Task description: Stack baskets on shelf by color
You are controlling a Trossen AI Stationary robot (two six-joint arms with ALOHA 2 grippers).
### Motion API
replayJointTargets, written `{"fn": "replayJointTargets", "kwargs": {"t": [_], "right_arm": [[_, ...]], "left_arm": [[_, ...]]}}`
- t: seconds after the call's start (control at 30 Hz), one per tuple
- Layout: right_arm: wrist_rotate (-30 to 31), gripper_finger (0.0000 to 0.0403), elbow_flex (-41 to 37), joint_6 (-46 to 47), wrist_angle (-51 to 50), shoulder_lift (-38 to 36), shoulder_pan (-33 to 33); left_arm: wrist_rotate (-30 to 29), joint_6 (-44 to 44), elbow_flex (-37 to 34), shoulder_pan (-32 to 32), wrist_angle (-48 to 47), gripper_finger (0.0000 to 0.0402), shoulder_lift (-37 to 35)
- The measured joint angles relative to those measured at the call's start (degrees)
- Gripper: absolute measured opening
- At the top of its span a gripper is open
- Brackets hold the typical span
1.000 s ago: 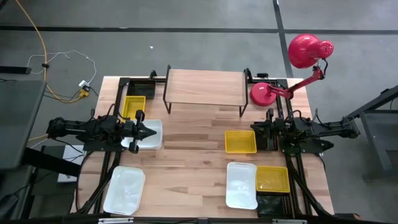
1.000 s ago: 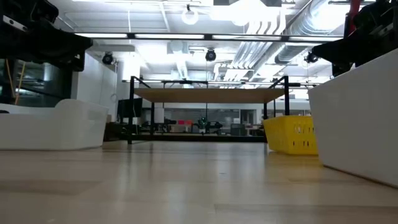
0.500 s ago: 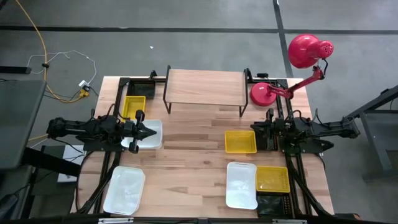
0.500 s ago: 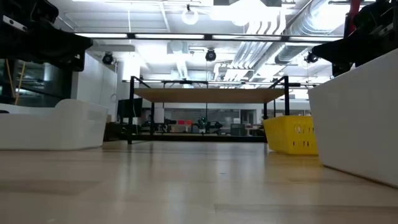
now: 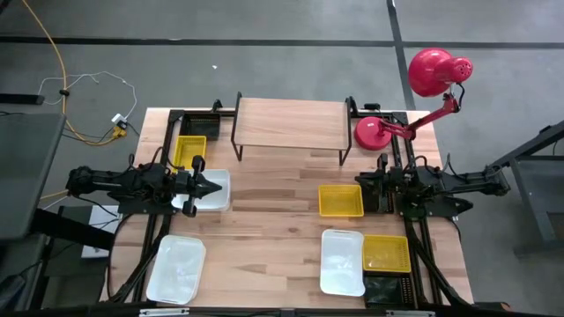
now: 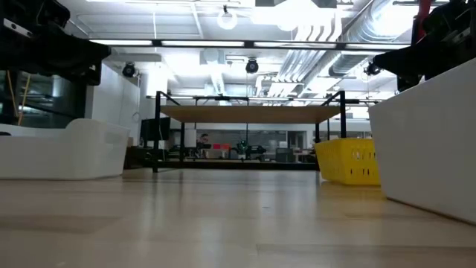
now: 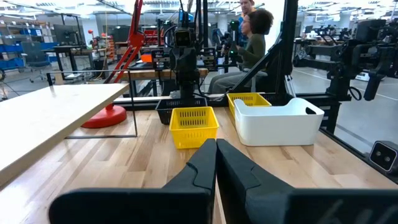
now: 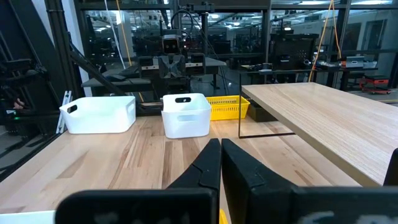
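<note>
Over the white basket (image 5: 211,189) at the counter's (image 5: 273,229) left: left end effector (image 5: 214,186), fingers pressed together, empty. Right end effector (image 5: 363,182) likewise closed beside the yellow basket (image 5: 340,200). No visible shift from a second ago, seemingly. Shelf (image 5: 289,123) bare; stacking not begun.

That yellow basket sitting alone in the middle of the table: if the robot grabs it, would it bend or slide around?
The yellow basket looks like thin perforated plastic, so probably light and slightly flexible at the rim. It is empty and sits flat on smooth wood, so a push would likely slide it, not tip it.
</note>
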Motion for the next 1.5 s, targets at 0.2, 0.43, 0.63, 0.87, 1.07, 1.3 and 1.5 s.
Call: {"fn": "replayJointTargets", "kwargs": {"t": [0.2,0.43,0.63,0.87,1.07,1.3,1.5], "right_arm": [[0.0,0.0000,0.0,0.0,0.0,0.0,0.0],[0.0,0.0000,0.0,0.0,0.0,0.0,0.0],[0.0,0.0000,0.0,0.0,0.0,0.0,0.0],[0.0,0.0000,0.0,0.0,0.0,0.0,0.0],[0.3,0.0000,0.0,0.0,6.1,0.0,0.0],[-12.5,0.0000,0.8,-0.3,22.0,2.7,0.0],[-8.3,0.0030,8.9,-0.1,15.8,13.0,0.2]], "left_arm": [[0.0,0.0,0.0,0.0,0.0,0.0000,0.0],[0.0,0.0,0.0,0.0,0.0,0.0000,0.0],[0.0,0.0,0.0,0.0,0.0,0.0000,0.0],[0.0,0.0,0.0,0.0,0.0,0.0000,0.0],[0.0,0.0,0.0,0.0,0.0,0.0000,0.0],[0.0,0.0,0.0,0.0,0.0,0.0000,0.0],[0.0,0.0,0.0,0.0,0.0,0.0000,0.0]]}}
